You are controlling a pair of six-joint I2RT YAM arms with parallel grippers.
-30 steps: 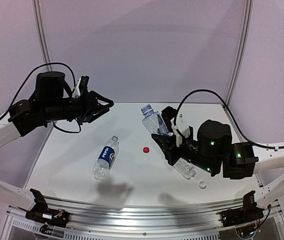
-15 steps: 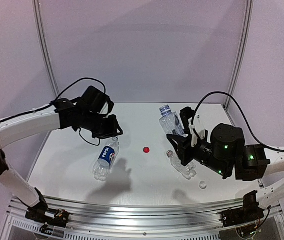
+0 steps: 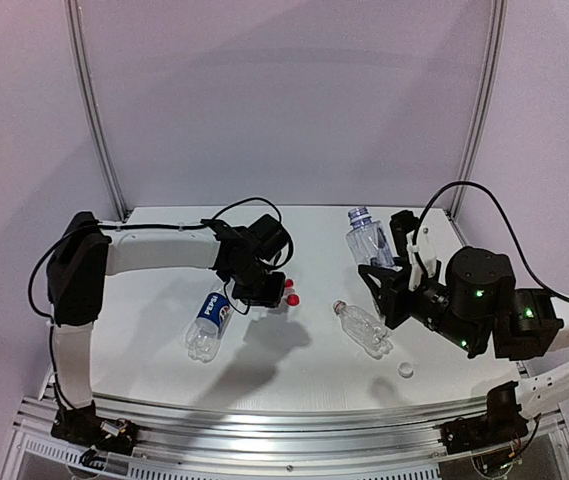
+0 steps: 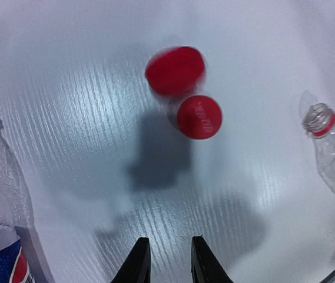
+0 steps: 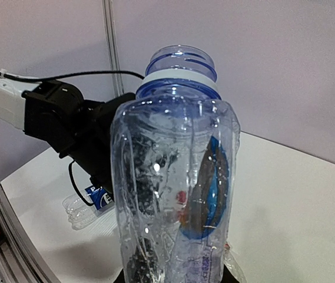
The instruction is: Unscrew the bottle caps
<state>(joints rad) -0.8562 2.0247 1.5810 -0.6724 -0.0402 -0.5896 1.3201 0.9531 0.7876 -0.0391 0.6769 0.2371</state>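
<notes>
Robot test cell in a lab

A white table [image 3: 134, 335] stands boxed in by plain pale wall panels [image 3: 284, 100] behind it and on both sides, joined by slim metal posts [image 3: 92, 100]. Along the table's near edge runs a ribbed aluminium rail [image 3: 284, 425] carrying two white-and-black robot arms [image 3: 159, 255]. Black cables [image 3: 467, 183] loop above the table, and green indicator lights [image 3: 476, 295] glow over its right side. Clear plastic bottles [image 3: 209, 320] lie on the table.

Left pincer [image 4: 167, 242] from far left to mid-table, narrower; second red cap [image 4: 175, 71] beside first red cap [image 4: 199, 117].
</notes>
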